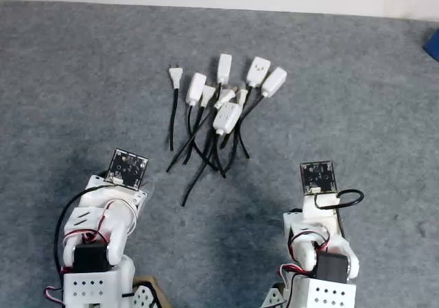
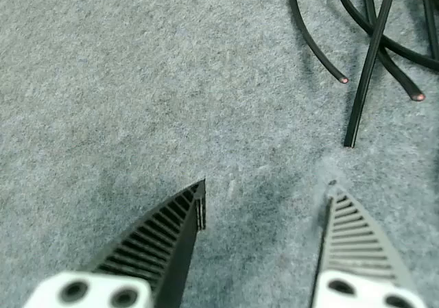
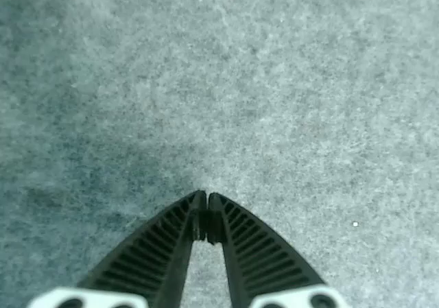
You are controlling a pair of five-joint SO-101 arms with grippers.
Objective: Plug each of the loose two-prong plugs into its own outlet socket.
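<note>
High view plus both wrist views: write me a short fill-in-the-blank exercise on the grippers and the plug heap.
1. The left gripper, above the grey felt table cover, has its jaws ____.
2. The right gripper has its jaws ____.
3. The heap of white plastic plugs and sockets trails short cords coloured ____.
4. That heap is held by ____ gripper.
Missing words: open; shut; black; neither.

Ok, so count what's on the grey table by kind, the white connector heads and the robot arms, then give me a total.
White connector heads: 9, as far as the overlap lets me tell
Robot arms: 2
Total: 11
</note>
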